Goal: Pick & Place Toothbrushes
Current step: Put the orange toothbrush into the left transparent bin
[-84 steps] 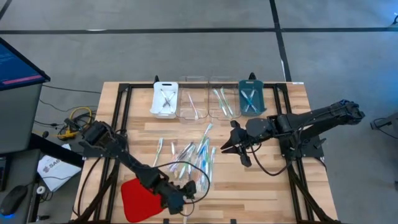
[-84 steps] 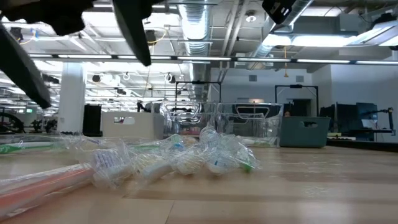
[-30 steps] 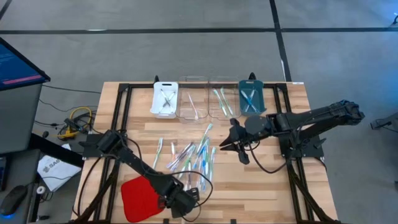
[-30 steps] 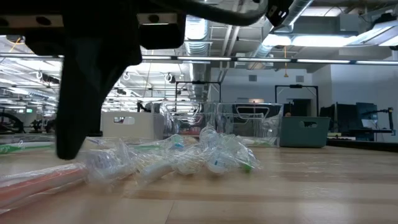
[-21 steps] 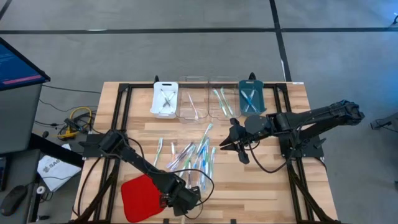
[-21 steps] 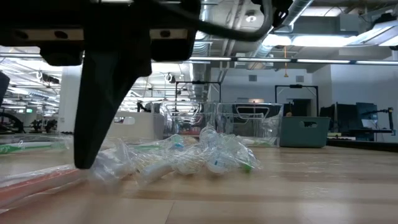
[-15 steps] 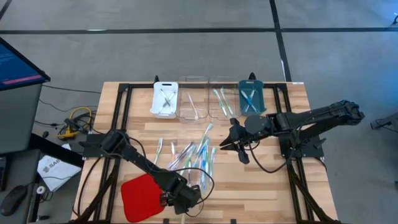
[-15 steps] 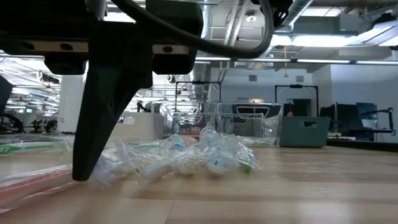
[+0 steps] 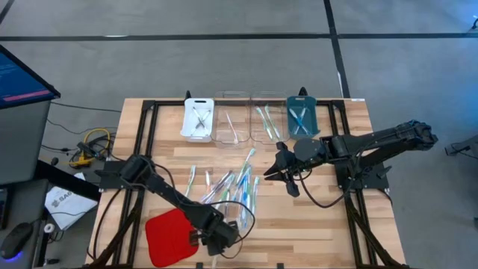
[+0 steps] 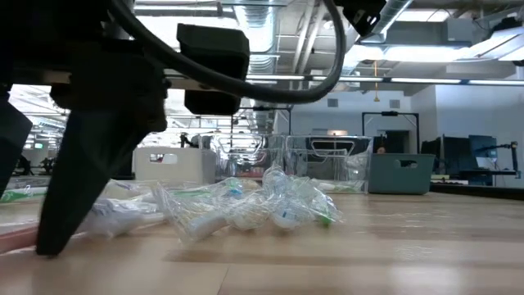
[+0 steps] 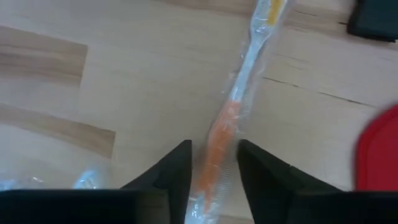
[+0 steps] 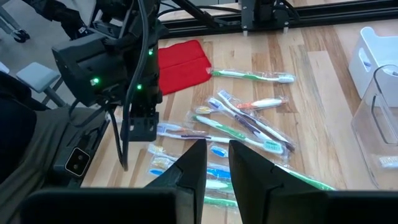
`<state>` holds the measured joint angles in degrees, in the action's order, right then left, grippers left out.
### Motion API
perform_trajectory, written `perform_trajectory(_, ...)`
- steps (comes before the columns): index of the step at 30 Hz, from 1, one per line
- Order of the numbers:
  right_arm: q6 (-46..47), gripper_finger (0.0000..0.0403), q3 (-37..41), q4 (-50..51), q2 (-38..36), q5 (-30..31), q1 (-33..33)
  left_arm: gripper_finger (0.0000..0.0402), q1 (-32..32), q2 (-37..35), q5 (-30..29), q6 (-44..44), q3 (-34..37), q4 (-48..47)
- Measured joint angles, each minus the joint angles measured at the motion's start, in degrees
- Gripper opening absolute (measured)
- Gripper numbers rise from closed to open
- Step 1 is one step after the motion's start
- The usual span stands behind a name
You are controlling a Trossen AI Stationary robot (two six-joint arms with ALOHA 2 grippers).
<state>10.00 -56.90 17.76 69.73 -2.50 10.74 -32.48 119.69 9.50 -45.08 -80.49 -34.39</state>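
Pick step: left gripper (image 11: 212, 163) at near edge of surface (image 9: 299, 217), fingers closing round wrapped orange toothbrush (image 11: 219, 140) beside red pad (image 9: 166, 233); next, clamp and lift toward far trays (image 9: 250, 116); right gripper (image 12: 216, 163) waiting mid-surface, fingers slightly apart, empty.

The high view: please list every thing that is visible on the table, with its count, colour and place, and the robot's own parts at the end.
toothbrushes: about a dozen loose, wrapped, mixed colours, table centre; a few more lie in the trays
orange toothbrush: one, between the left gripper's fingers
trays: four, white, two clear, teal, in a row at the far edge
red pad: one, near edge
table: one, pale wood
left gripper: low over the near edge
right gripper: hovering right of the pile
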Motion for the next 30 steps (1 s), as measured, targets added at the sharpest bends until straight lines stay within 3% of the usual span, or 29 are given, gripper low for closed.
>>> perform_trajectory(7, 0.00, 0.0063, 0.00, -0.02, -0.02, 0.00, 0.00, 0.0087, -0.70, -0.43, -2.04, 0.82, 0.95, 0.33)
perform_trajectory(14, 0.00, 0.0063, 0.00, 0.02, -0.02, 0.00, 0.00, 0.0012, -2.36, -2.19, -8.76, 2.33, 0.88, -0.76)
perform_trajectory(30, 0.11, 0.0063, 0.00, 0.07, -0.02, 0.00, 0.04, 0.0007, -4.19, -11.48, -25.59, 10.88, 0.90, -8.44)
